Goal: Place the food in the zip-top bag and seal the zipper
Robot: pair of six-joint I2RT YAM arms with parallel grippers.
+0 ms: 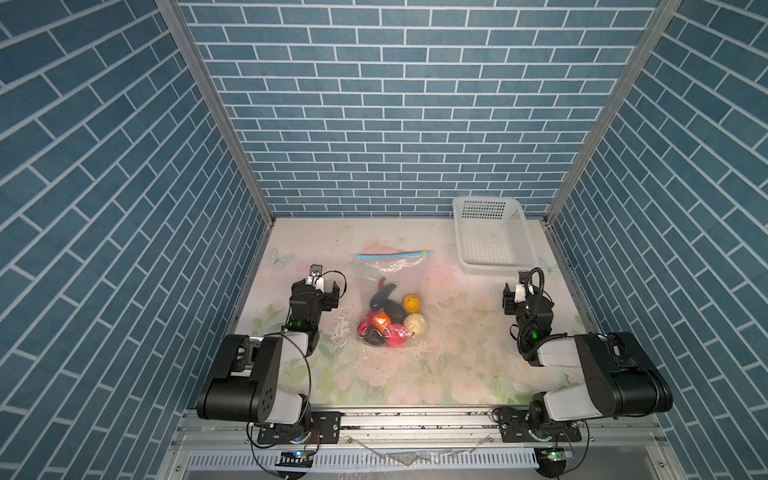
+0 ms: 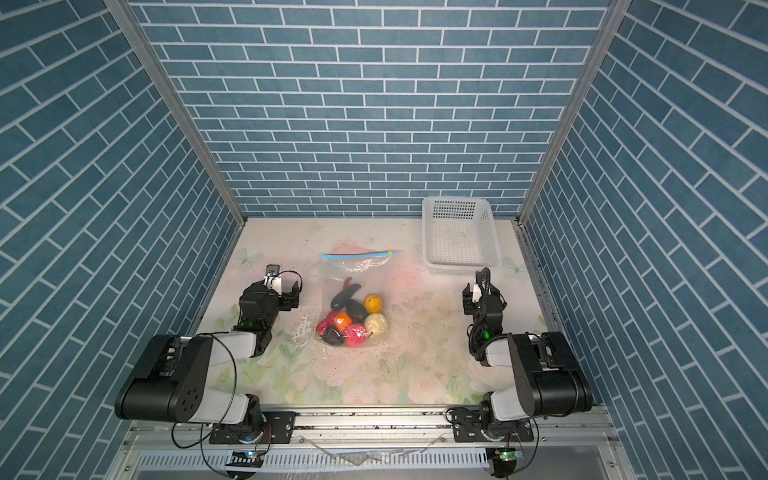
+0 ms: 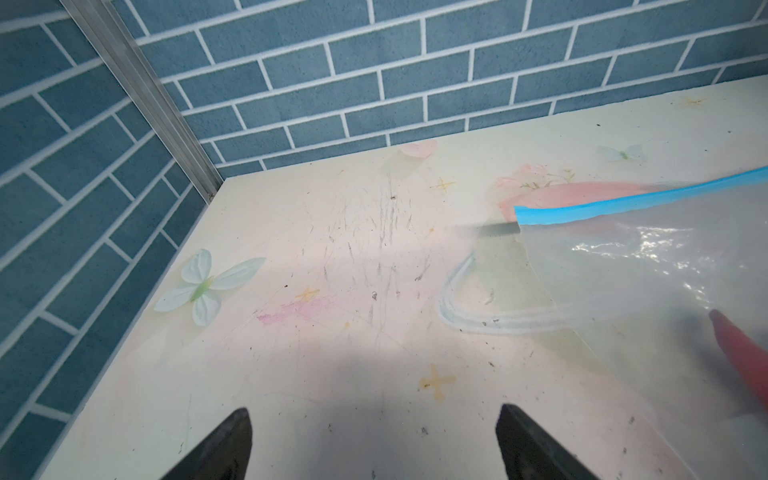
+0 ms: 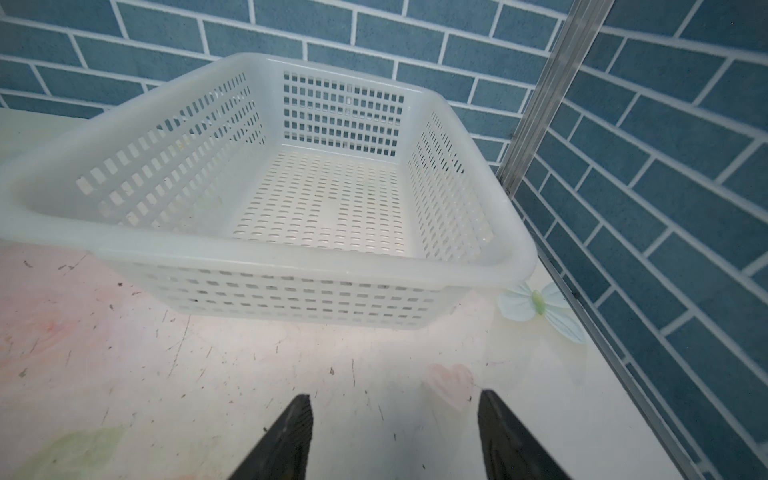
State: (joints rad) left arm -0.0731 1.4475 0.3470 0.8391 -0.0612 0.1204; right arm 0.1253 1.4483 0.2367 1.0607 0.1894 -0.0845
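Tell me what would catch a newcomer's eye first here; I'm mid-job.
The clear zip-top bag in the middle of the table stands out first, with the bright toy food bunched at its near end and the light-blue zipper along its far edge. Next comes the white basket at the far right corner, with nothing in it.
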